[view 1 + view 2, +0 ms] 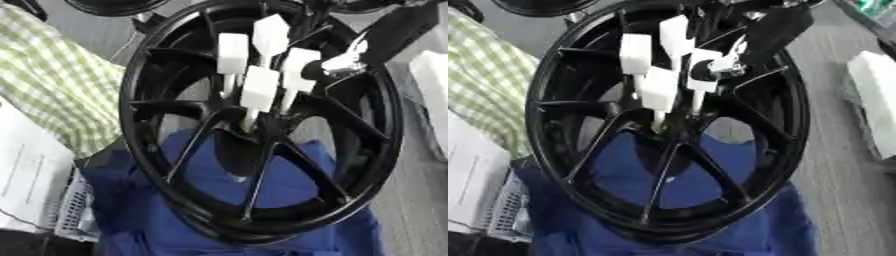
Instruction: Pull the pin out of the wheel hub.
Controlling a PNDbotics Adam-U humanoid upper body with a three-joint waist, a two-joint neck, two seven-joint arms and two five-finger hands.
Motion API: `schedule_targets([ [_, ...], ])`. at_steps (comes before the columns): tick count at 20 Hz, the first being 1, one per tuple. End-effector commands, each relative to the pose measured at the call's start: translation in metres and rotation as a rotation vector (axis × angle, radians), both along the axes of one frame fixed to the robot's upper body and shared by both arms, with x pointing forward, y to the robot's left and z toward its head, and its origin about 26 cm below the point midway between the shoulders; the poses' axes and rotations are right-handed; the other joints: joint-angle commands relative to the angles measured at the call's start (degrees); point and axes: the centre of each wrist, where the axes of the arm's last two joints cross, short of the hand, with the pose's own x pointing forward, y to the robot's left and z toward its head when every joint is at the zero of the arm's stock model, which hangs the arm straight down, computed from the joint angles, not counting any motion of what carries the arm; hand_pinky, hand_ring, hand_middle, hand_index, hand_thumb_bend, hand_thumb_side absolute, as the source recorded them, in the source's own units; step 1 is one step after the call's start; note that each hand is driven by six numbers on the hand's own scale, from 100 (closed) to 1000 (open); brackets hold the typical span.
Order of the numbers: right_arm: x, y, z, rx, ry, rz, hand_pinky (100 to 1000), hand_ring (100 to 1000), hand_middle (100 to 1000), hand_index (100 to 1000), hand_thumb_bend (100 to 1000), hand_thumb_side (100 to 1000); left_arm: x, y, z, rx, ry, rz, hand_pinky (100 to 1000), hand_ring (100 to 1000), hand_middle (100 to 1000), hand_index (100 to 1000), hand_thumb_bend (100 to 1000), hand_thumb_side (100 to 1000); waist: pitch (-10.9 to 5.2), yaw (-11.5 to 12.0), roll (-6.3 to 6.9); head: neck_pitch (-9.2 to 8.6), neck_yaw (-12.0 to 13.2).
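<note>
The right hand (741, 50) entered from the upper right and met the rightmost white pin (704, 70); whether its fingers were clamped on the pin could not be told. Four white pins stood in the hub at the centre of the black wheel (262, 220). The wheel rested on blue cloth (140, 215). A green checked cloth (52, 85) lay left.
</note>
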Motion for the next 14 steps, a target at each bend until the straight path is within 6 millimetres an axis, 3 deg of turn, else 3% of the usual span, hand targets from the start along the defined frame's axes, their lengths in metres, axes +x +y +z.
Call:
schedule_targets([
  [1,-0.004,0.000,0.007,-0.022,-0.046,0.005,816,810,686,835,399,783,-0.002,0.000,0.008,0.018,-0.024,-0.009,667,587,593,722,558,493,-0.66,-0.02,0.08,0.18,0.10],
  [14,0.005,-0.008,-0.005,-0.053,-0.012,-0.053,804,799,665,817,391,804,-0.002,-0.001,0.008,0.007,-0.024,-0.017,666,595,598,721,555,496,0.62,-0.18,0.10,0.02,0.13],
])
